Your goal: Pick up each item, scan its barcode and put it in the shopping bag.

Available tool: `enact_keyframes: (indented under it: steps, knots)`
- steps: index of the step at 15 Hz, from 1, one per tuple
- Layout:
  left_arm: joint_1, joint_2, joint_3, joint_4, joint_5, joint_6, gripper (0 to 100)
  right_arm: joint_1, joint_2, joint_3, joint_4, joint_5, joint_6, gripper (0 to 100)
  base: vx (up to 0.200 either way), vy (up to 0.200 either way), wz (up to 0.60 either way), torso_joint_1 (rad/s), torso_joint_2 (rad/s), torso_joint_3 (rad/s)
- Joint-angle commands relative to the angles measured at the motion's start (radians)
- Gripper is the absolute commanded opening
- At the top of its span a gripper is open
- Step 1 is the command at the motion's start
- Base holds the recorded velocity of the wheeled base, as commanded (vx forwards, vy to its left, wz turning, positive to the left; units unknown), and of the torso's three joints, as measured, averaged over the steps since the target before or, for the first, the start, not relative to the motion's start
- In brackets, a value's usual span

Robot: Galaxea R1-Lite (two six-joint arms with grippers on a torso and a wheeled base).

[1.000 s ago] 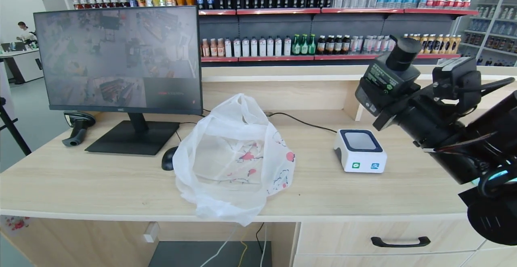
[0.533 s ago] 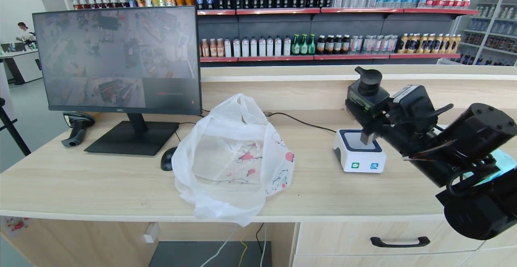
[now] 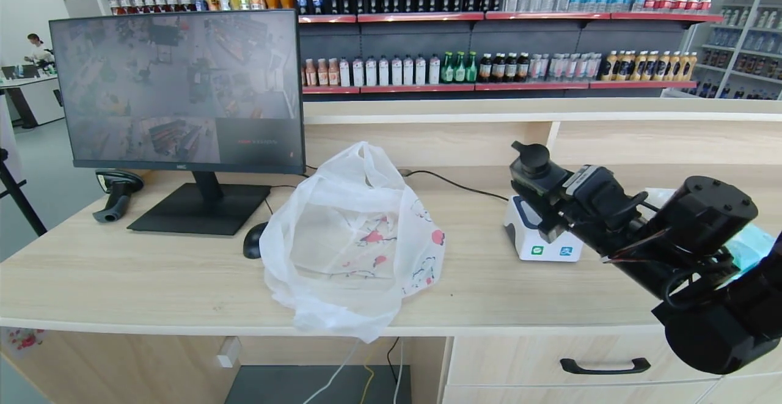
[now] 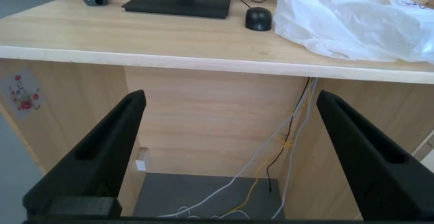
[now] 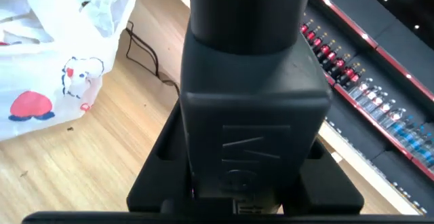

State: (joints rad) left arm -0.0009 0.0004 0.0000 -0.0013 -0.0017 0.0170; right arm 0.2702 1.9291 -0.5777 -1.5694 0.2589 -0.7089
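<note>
My right gripper (image 3: 557, 195) is shut on a black square bottle with a round cap (image 3: 536, 172), held tilted just above the white barcode scanner (image 3: 544, 249) on the counter's right side. From the right wrist, the bottle (image 5: 251, 115) sits clamped between the right gripper's (image 5: 247, 187) fingers. The white plastic shopping bag (image 3: 354, 239) with red prints slumps at the counter's middle, left of the scanner. My left gripper (image 4: 230, 163) hangs open below the counter's front edge (image 4: 135, 51), with the bag (image 4: 352, 13) above it.
A monitor (image 3: 177, 86) stands at the back left with a mouse (image 3: 253, 240) and a handheld scanner (image 3: 116, 193) beside it. A pale teal packet (image 3: 748, 245) lies behind my right arm. Drink shelves line the back wall. A drawer handle (image 3: 605, 366) sits under the counter.
My right arm has brought the black bottle down and to the left, from up by the back ledge to just over the barcode scanner. The bag has not moved.
</note>
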Motion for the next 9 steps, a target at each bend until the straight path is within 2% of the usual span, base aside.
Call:
enact_keyframes:
  steps: [1, 6, 9]
  knots:
    - [-0.001, 0.0, 0.0, 0.0, 0.0, -0.002, 100, -0.013, 0.005, 0.042, -0.001, 0.003, -0.011, 0, 0.0, 0.0, 0.0, 0.0, 0.0, 0.0]
    - [0.001, 0.0, 0.0, 0.0, 0.0, -0.002, 100, -0.106, 0.022, 0.042, -0.001, 0.118, -0.066, 0, 0.0, 0.0, 0.0, 0.0, 0.0, 0.0]
    - [-0.001, 0.0, 0.0, 0.0, 0.0, -0.002, 100, -0.12, 0.054, -0.005, -0.001, 0.161, -0.083, 0, 0.0, 0.0, 0.0, 0.0, 0.0, 0.0]
